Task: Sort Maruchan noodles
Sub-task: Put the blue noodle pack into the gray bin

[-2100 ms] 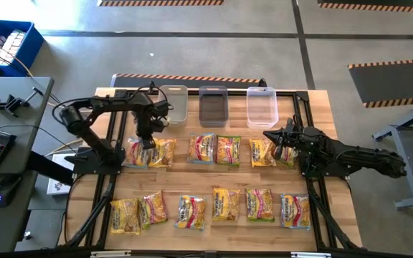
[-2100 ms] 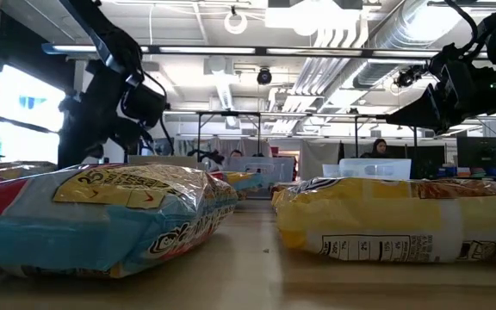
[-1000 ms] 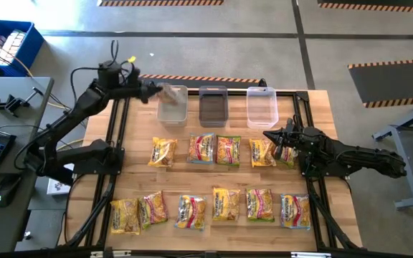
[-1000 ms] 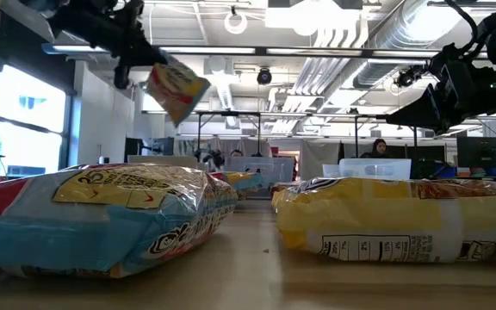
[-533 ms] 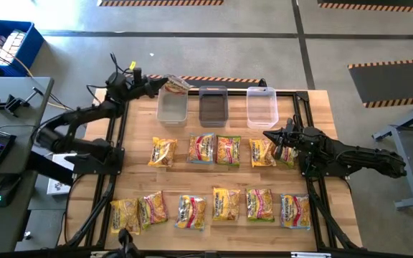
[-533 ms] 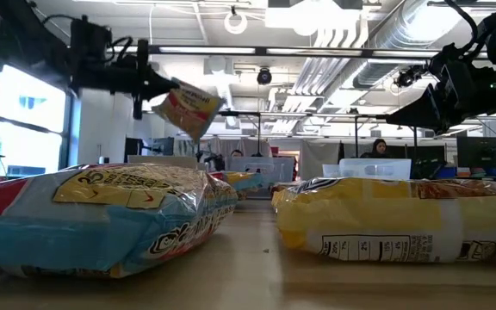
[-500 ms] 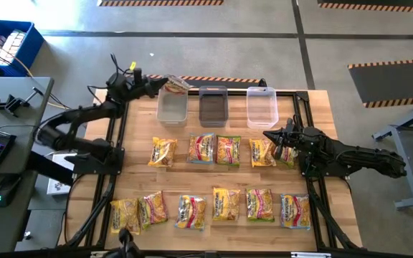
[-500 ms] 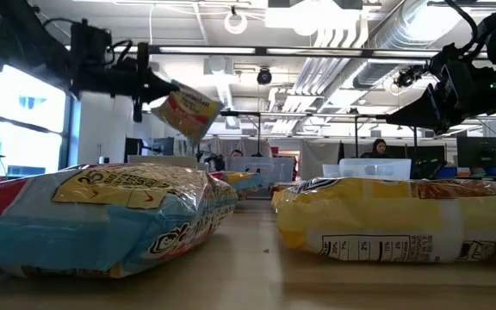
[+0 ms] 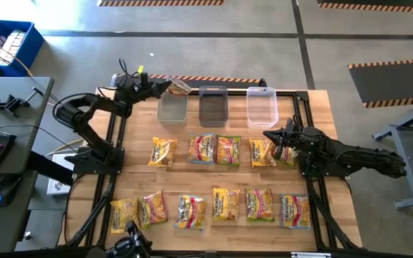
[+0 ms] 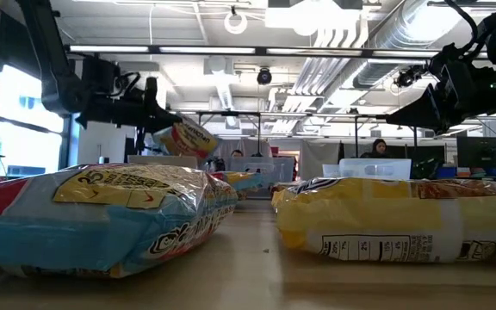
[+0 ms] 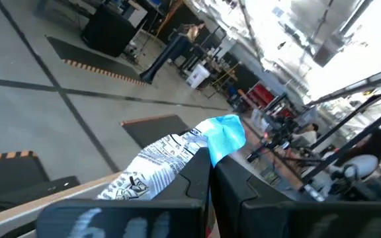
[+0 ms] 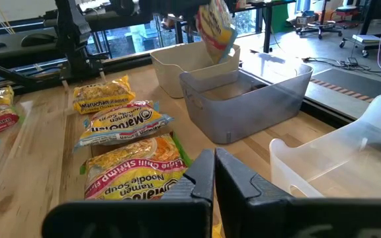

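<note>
Packets of Maruchan ramen lie in two rows on the wooden worktop [image 9: 314, 136]. The far row [image 9: 221, 150] holds five packets and the near row [image 9: 210, 208] holds six. In the right wrist view the nearest labels can be read: one packet [image 12: 104, 98] says "Maruchan Ramen", the next [image 12: 121, 123] says "Maruchan", and the closest [image 12: 134, 173] says "Lime Chili Shrimp" and "Noodle Soup". In the low view a blue-edged packet [image 10: 102, 215] close to the camera shows a "25" on its yellow top.

Left end effector [image 9: 154, 89] is clenched on one more packet [image 9: 178, 87], holding it in the air over the far edge of the left tub [image 9: 172, 106]. In the left wrist view this held packet shows a blue end and small black print too fine to read. In the low view it hangs tilted, yellow with a red band.

Three tubs stand in a line at the far edge of the worktop: the beige left tub, a dark middle tub [image 9: 213, 106] and a clear right tub [image 9: 262, 106].

Right end effector [image 9: 269, 134] is clenched on nothing and hangs above the right end of the far row, well apart from the tubs.
</note>
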{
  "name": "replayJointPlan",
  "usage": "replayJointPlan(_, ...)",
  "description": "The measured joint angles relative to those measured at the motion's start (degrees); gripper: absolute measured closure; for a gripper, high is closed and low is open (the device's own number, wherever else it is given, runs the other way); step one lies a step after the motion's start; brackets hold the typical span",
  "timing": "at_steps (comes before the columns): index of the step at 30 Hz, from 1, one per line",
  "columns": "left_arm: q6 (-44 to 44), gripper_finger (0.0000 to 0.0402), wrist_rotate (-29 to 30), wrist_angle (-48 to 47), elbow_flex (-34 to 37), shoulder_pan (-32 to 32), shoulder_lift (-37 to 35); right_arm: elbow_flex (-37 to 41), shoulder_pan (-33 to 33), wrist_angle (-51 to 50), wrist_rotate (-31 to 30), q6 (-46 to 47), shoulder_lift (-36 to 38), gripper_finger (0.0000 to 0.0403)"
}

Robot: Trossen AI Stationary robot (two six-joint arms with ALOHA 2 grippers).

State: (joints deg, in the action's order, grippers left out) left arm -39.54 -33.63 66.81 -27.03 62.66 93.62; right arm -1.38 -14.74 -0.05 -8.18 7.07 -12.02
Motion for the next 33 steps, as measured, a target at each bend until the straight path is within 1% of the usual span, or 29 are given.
replayJointPlan(5, 2.80, 0.0401, 0.02, -0.11, -0.02, 0.63, 2.65, 0.00, 0.00, 0.00, 0.00, 0.00, 0.00, 0.0403)
replayJointPlan(9, 5.93, 0.0395, -0.17, -0.14, -0.02, 1.05, 3.11, -0.01, 0.00, 0.00, -0.01, 0.00, -0.01, 0.0403)
replayJointPlan(13, 9.20, 0.0370, -0.23, -0.29, -0.05, 1.11, 3.11, 0.01, 0.00, 0.00, 0.00, 0.00, 0.01, 0.0403)
replayJointPlan(18, 13.03, 0.0327, -0.42, -1.83, -0.07, 1.21, 3.07, 0.01, 0.00, 0.00, -0.01, 0.00, -0.01, 0.0403)
replayJointPlan(23, 16.42, 0.0286, -1.26, -4.92, -0.07, 2.96, 0.22, -0.01, 0.00, 0.00, 0.01, -0.01, 0.01, 0.0403)
replayJointPlan(25, 17.57, 0.0274, -1.35, -7.39, -0.16, 4.02, -1.82, -0.01, 0.00, 0.00, -0.01, 0.00, -0.01, 0.0403)
replayJointPlan(27, 19.37, 0.0265, -1.33, -11.97, -1.13, 4.90, -4.23, 0.00, 0.00, -0.01, 0.01, 0.00, 0.00, 0.0403)
replayJointPlan(30, 22.79, 0.0256, -1.33, -22.18, -3.81, 5.69, -8.09, -0.01, 0.00, 0.00, 0.00, 0.00, 0.00, 0.0403)
replayJointPlan(33, 27.21, 0.0254, -1.29, -33.06, -8.21, 5.34, -11.56, 0.01, 0.00, -0.02, -0.01, 0.00, -0.01, 0.0403)
